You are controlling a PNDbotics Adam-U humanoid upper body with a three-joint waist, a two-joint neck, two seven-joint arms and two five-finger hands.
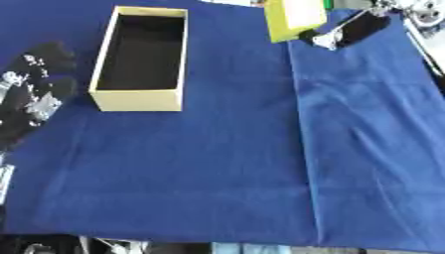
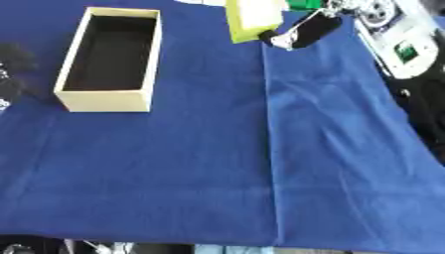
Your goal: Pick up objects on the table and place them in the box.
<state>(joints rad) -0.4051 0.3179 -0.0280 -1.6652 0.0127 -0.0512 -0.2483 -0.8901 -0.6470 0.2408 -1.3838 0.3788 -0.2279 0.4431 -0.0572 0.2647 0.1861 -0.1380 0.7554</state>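
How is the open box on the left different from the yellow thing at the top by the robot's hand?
The open box lies flat on the blue cloth, its dark inside showing; the yellow thing looks tilted and shows only pale faces. The box stands alone, whereas the yellow thing touches the right hand. The box is long and narrow; the yellow thing looks shorter. Both share a pale yellow colour.

Looking steeply down from head height onto a blue cloth [image 1: 217,163] over the table — two eyes of one stereo pair, set side by side. Facing away from the body: near edge at the bottom, far edge at the top. Shared by both: the open box [image 1: 139,101] upper left, the cloth's long crease, the right hand [image 2: 304,32] at the far edge. Right eye shifted rightward — more of the right arm, less of the left hand [image 1: 35,94].
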